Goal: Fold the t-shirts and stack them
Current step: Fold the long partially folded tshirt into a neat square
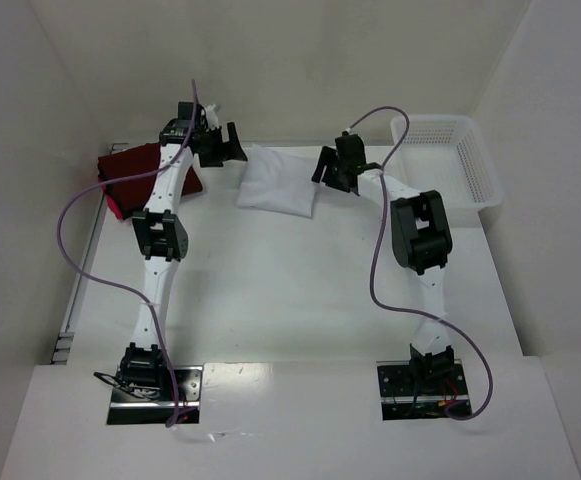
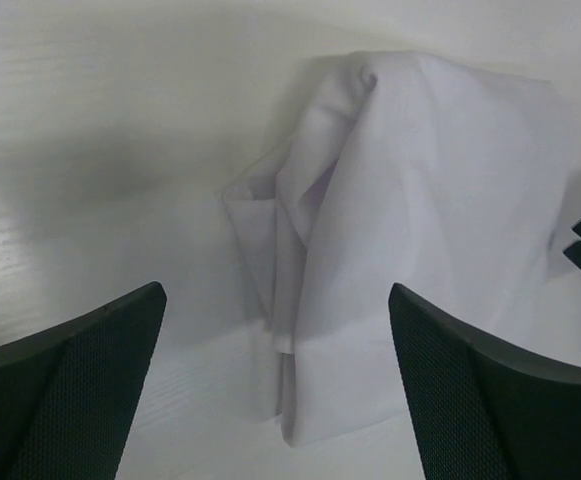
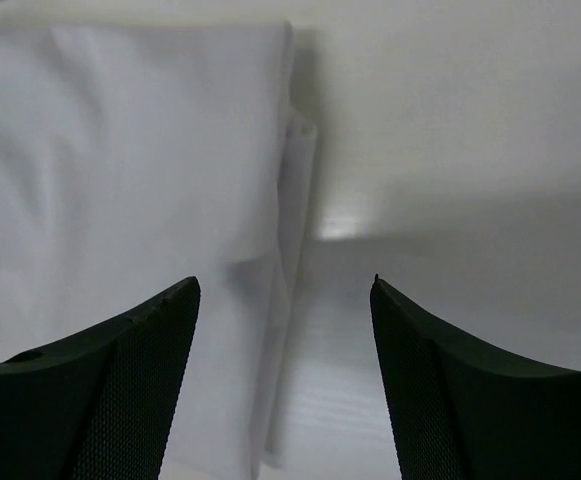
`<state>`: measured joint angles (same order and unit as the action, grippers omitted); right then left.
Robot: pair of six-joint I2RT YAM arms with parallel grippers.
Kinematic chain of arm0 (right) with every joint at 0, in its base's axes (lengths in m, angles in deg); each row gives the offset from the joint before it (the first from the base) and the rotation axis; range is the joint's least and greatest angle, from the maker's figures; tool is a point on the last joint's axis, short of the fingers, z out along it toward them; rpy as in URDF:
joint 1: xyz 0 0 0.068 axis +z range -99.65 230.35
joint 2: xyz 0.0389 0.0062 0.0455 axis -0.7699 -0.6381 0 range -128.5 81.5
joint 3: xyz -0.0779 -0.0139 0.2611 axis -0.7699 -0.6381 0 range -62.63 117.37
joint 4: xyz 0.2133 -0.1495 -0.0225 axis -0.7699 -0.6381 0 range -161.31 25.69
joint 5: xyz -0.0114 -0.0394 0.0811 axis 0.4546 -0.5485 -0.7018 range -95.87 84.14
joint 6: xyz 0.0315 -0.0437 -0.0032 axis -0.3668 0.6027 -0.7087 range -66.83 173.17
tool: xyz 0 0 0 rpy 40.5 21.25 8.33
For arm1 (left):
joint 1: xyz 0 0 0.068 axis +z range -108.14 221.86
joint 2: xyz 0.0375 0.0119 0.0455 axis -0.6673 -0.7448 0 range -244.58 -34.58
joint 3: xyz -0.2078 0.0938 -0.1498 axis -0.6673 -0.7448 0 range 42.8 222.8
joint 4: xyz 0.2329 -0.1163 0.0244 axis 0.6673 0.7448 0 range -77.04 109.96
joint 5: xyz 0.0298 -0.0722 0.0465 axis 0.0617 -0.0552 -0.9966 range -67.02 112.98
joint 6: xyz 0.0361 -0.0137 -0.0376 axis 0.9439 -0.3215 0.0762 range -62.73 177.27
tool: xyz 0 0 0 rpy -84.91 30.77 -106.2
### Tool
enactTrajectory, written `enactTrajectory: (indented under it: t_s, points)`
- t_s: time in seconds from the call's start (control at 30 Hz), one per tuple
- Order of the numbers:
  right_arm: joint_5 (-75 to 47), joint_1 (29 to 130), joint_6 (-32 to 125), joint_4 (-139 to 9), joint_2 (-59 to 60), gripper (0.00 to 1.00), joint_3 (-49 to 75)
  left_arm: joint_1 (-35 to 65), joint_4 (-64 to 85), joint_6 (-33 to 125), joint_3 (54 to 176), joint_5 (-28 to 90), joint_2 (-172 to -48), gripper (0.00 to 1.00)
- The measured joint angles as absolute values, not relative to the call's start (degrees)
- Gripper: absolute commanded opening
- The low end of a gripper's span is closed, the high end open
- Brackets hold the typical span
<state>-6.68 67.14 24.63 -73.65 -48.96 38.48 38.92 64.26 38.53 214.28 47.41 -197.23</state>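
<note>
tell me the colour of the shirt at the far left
The far-left shirt is dark red, clearest in the top external view.

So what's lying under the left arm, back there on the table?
Folded dark red shirts lie on the table. The left arm crosses over them and hides a strip of the cloth. How many are stacked there cannot be told.
</note>
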Motion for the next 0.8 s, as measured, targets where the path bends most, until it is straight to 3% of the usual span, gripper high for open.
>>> enactTrajectory:
  t_s: [0.2, 0.8]
  points:
    - [-9.91, 67.14, 22.7, -71.54, -45.15, 0.68, 30.8, 37.08, 69.99, 42.16, 208.04, 41.46, -194.48, 1.0]
    - [-13.69, 67.82, 20.62, -69.15, -44.58, 0.68, 28.47, 35.33, 71.77, 43.97, 203.53, 42.3, -193.1, 1.0]
